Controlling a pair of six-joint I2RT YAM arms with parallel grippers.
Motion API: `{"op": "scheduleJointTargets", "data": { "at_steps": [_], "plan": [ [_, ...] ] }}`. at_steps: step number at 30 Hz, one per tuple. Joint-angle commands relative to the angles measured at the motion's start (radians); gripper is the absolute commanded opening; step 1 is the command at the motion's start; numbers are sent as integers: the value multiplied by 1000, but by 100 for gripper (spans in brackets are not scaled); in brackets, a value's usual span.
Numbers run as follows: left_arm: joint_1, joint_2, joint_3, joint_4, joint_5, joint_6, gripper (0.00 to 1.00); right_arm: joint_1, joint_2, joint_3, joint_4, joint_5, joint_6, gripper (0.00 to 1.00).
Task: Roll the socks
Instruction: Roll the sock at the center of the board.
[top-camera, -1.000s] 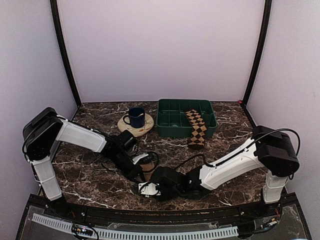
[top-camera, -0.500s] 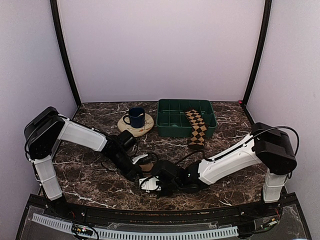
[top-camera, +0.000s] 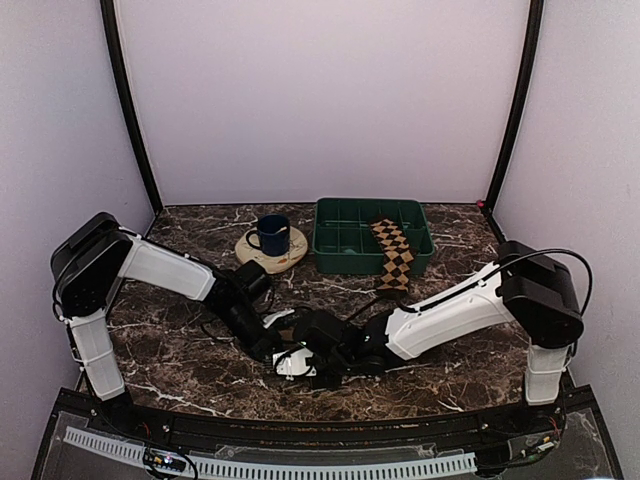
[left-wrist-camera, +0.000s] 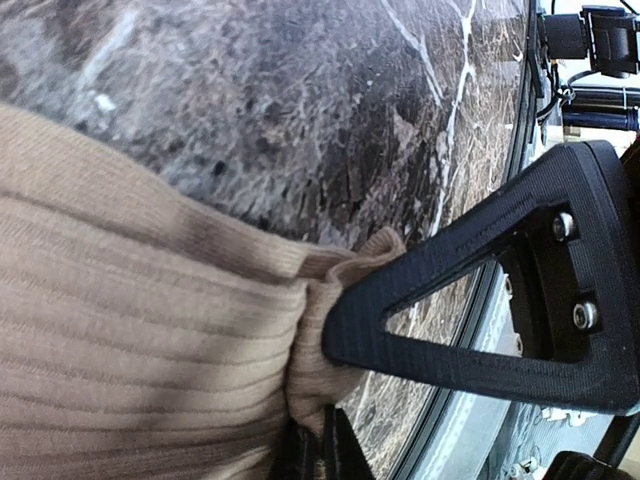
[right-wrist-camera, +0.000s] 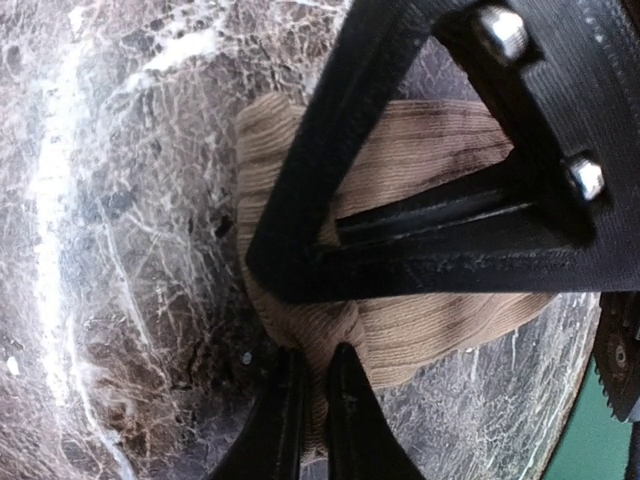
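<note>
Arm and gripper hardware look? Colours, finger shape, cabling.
The left arm and right arm have white link shells with black joints and black housings at the elbows. Thin black cables loop along them. The fingers are matte black open triangular frames with a fine ribbed texture, fastened with silver screws.

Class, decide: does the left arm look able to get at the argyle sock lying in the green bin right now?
Probably not yet: the left gripper is shut on the tan sock. Even once it lets go, the right arm looks in the way toward the argyle sock.
</note>
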Motion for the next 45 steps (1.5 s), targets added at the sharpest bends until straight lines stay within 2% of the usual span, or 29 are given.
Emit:
{"op": "scheduleJointTargets", "data": {
  "at_steps": [1,3,8,11,17,23,30,40,45],
  "plan": [
    [10,-25,4,-51,-35,-8,10,-26,60,-4,-136,-74,40,5],
    [17,-49,0,-47,-52,-24,20,-32,59,-1,-150,-88,50,2],
    [51,-134,-25,-28,-135,-78,37,-45,53,8,-181,-121,85,1],
    [77,-184,-45,-16,-161,-104,41,-46,52,21,-204,-139,114,0],
    [92,-250,-68,-8,-225,-123,42,-58,66,96,-273,-206,198,0],
    [92,-350,-122,63,-353,-171,42,-107,95,207,-394,-390,291,0],
    [83,-527,-289,279,-511,-288,39,-181,174,342,-547,-624,358,0],
    [-85,-741,-501,492,-784,-311,31,-253,249,405,-624,-871,409,0],
    [-157,-817,-596,612,-820,-270,28,-289,271,424,-657,-961,417,0]
  ]
}}
